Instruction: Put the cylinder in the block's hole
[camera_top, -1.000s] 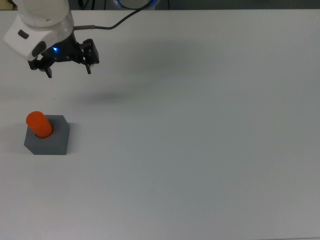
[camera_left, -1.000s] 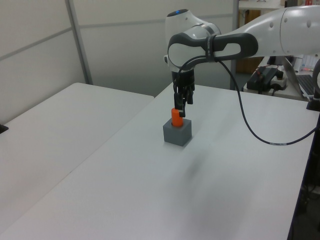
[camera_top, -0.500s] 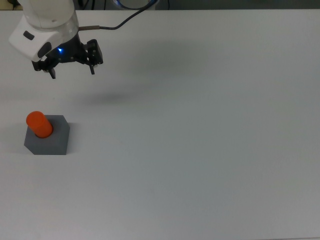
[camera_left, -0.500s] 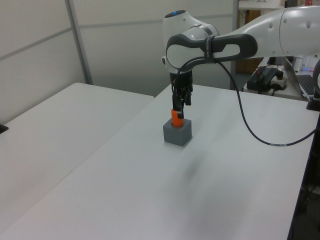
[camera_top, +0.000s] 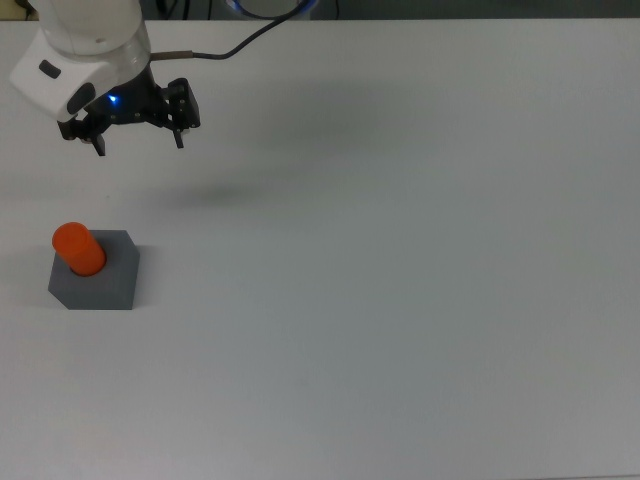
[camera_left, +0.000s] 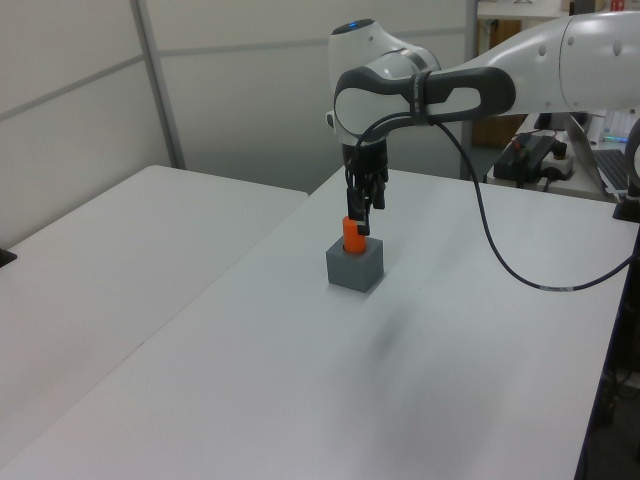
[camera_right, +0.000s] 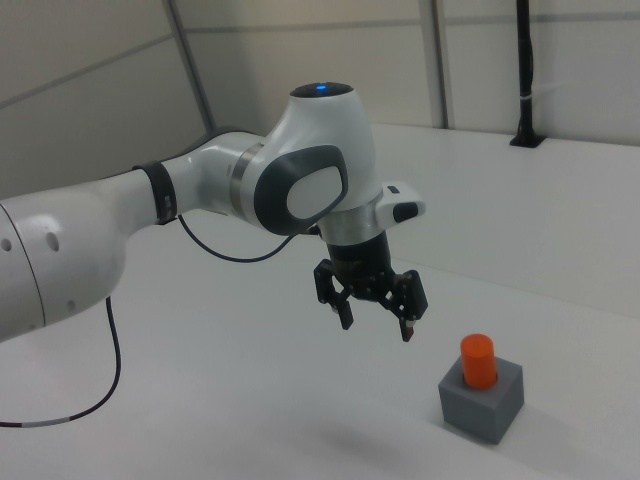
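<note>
The grey block (camera_left: 355, 264) sits on the white table (camera_left: 420, 380), and the orange cylinder (camera_left: 352, 234) stands upright in its top, its upper part rising clear of the block. The gripper (camera_left: 362, 218) hangs well above and off to one side of the block, its black fingers (camera_left: 364, 211) pointing down and clear of the cylinder's top. The white arm (camera_left: 470, 80) reaches in from the left view's right, above the block. A black cable (camera_left: 500, 255) droops from the arm toward the table, to the block's right
</note>
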